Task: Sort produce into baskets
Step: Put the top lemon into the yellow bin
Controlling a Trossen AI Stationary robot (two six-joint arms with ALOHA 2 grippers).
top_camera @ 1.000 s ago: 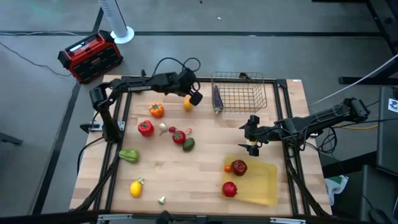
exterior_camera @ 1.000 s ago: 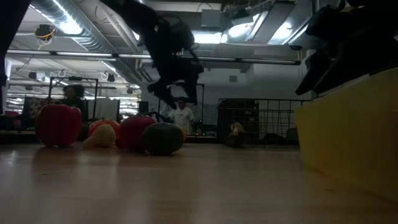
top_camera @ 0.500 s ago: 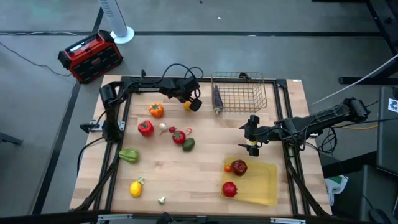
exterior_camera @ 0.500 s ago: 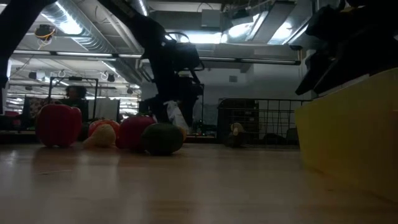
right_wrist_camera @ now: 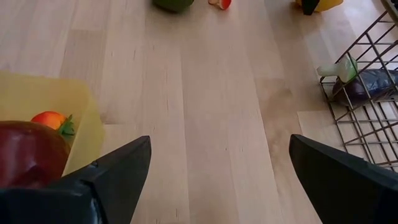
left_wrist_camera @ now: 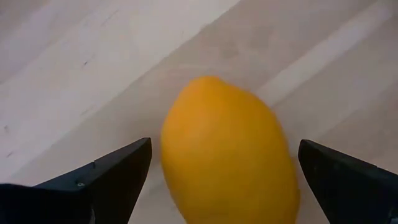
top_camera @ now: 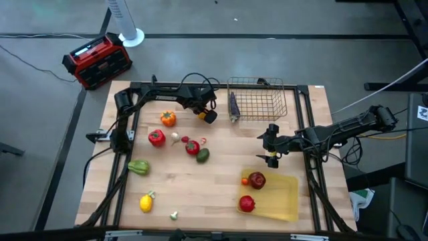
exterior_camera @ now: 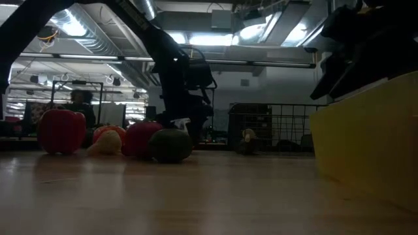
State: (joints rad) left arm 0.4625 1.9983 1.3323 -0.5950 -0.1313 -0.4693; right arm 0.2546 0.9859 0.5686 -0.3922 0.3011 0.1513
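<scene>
Left gripper (top_camera: pixel 204 112): fingers spread wide astride orange fruit (left_wrist_camera: pixel 227 152) lying on desk near far edge, just beside wire basket (top_camera: pixel 257 100), seemingly set for a grasp | arm reaching along far edge, wrist pitched down | Right gripper (top_camera: pixel 270 148): open, empty, waiting over desk between basket and yellow tray (top_camera: pixel 284 197).

From above, the wooden table (top_camera: pixel 200 181) is evenly and brightly lit, with only soft, short shadows beside the fruit. At table height the picture is dim: ceiling strip lights (exterior_camera: pixel 72 26) glare from behind, so the arm (exterior_camera: pixel 176 78) and the red pepper (exterior_camera: pixel 61 130) read as dark shapes, and the near tabletop is soft. On the left wrist, the orange fruit (left_wrist_camera: pixel 227 155) is close and blurred. The right wrist picture is bright and sharp on the wood grain (right_wrist_camera: pixel 205 124).
</scene>
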